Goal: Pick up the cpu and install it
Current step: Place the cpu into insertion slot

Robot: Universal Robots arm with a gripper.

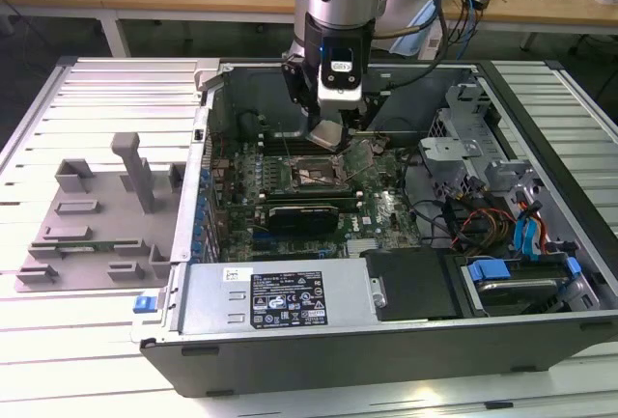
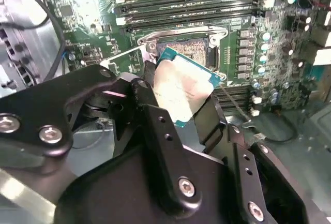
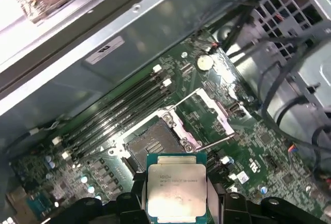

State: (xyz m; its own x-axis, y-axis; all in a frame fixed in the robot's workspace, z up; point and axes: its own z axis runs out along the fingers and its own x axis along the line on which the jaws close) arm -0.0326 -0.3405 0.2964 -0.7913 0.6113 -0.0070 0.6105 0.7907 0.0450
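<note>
My gripper (image 1: pixel 328 136) hangs inside the open computer case, just above the motherboard's socket (image 1: pixel 314 175). It is shut on the cpu (image 2: pixel 181 87), a flat square chip with a silvery top plate and a teal rim, gripped by its two opposite edges between black fingers (image 2: pixel 155 131). In the first wrist view the cpu (image 3: pixel 177 187) sits between the fingers, close to the open socket (image 3: pixel 152 146) whose metal frame (image 3: pixel 207 110) is swung up. In the second wrist view the chip hangs tilted over the socket (image 2: pixel 186 48).
Memory slots (image 3: pixel 119 115) run beside the socket. A graphics card (image 1: pixel 304 213), power supply (image 1: pixel 280 297), drive cage (image 1: pixel 459 133) and loose cables (image 1: pixel 483 220) crowd the case. A grey plastic tray (image 1: pixel 97 215) lies outside the case at the exterior view's left.
</note>
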